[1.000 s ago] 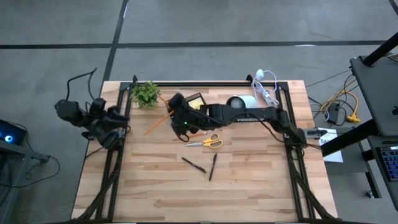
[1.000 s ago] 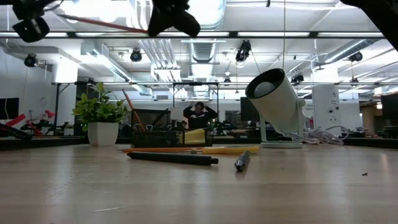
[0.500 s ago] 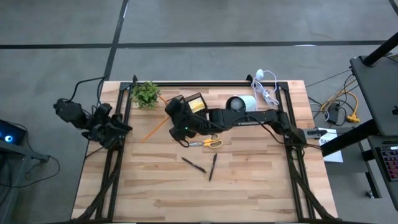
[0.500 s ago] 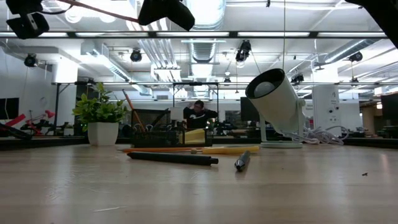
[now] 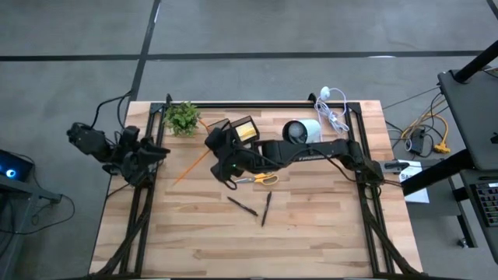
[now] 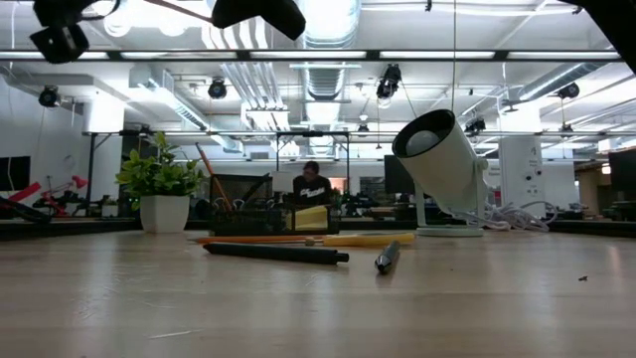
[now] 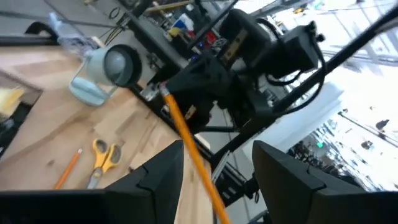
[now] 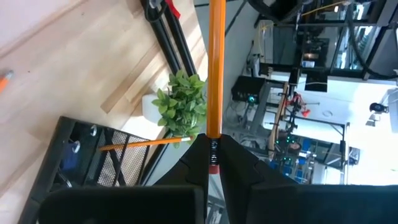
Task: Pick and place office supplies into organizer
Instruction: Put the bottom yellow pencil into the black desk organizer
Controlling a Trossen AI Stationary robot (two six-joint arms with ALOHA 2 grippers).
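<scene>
orange pencil (image 5: 189, 161) clamped in closed right gripper (image 5: 218, 148), long axis slanting toward left gripper (image 5: 159, 150), open, empty

pencil (image 8: 216, 68): far end cut off | organizer (image 5: 240, 129): partly hidden

Organizer (image 5: 240, 129) sits at table's (image 5: 311, 225) rear between plant (image 5: 181, 117) and lamp; scissors (image 5: 259, 179) before it, two pens (image 5: 254, 208) nearer the front.
</scene>
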